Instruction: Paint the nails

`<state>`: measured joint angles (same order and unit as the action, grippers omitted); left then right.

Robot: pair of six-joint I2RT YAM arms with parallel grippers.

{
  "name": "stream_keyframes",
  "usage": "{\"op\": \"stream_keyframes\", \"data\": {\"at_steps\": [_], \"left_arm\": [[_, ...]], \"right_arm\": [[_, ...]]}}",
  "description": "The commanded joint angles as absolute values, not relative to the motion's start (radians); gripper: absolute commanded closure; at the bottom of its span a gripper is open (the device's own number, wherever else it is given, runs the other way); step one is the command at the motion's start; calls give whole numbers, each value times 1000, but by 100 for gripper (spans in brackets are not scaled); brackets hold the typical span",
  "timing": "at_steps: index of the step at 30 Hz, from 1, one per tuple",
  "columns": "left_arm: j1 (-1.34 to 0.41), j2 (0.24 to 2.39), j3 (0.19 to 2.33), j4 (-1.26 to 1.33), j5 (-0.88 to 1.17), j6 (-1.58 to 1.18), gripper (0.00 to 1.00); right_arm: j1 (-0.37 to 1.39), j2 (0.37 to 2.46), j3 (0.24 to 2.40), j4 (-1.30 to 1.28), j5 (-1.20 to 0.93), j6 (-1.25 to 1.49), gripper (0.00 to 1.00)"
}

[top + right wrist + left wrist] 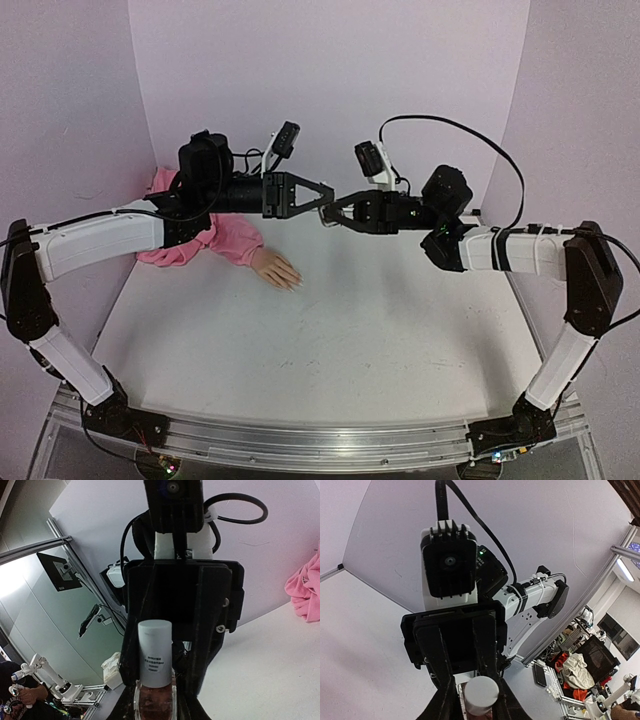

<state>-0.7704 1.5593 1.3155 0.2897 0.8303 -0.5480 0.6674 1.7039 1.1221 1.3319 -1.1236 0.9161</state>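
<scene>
Two claws meet nose to nose in mid-air at upper centre of the top view, left claw (322, 194) and right claw (336, 213), both well above the white table (380, 330). Tiny pale fingertip nails (294, 284) sit at the lower-right end of the small flesh-coloured mannequin hand (275, 268), which lies flat on the table below and slightly left of the claws. Its pink fabric sleeve (225, 243) trails to upper left. Hand's long axis runs upper left to lower right, fingertips aimed lower right. Left claw is nearer the nails; neither touches them.

Right claw is clamped on the glass body of the small pinkish polish bottle (154, 700), at bottom centre of the right wrist view. Bottle's long axis lies along the line between the claws, white cylindrical cap (155, 652) toward the left claw. Left wrist view shows the cap end-on at bottom centre with dark fingers either side. Cannot tell whether the left claw is pressed on the cap or just flanking it.

Judgement: cap looks on, no brush out, so uncapping comes before any paint. Next move likely turns on a twist about that shared axis.
</scene>
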Motion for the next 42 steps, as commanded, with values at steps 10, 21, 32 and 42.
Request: {"op": "stream_keyframes", "data": {"at_steps": [10, 21, 32, 42], "left_arm": [[-806, 1488, 1298, 340, 627, -540, 100], [-854, 1465, 1275, 38, 157, -557, 100], [-835, 1377, 1222, 36, 278, -533, 44], [-742, 1352, 1197, 183, 585, -544, 22]], "right_arm": [[686, 1579, 1118, 934, -836, 475, 100], [965, 1587, 1164, 731, 781, -37, 100], [880, 1565, 1165, 677, -19, -10, 100], [707, 1571, 1168, 828, -983, 364, 100]]}}
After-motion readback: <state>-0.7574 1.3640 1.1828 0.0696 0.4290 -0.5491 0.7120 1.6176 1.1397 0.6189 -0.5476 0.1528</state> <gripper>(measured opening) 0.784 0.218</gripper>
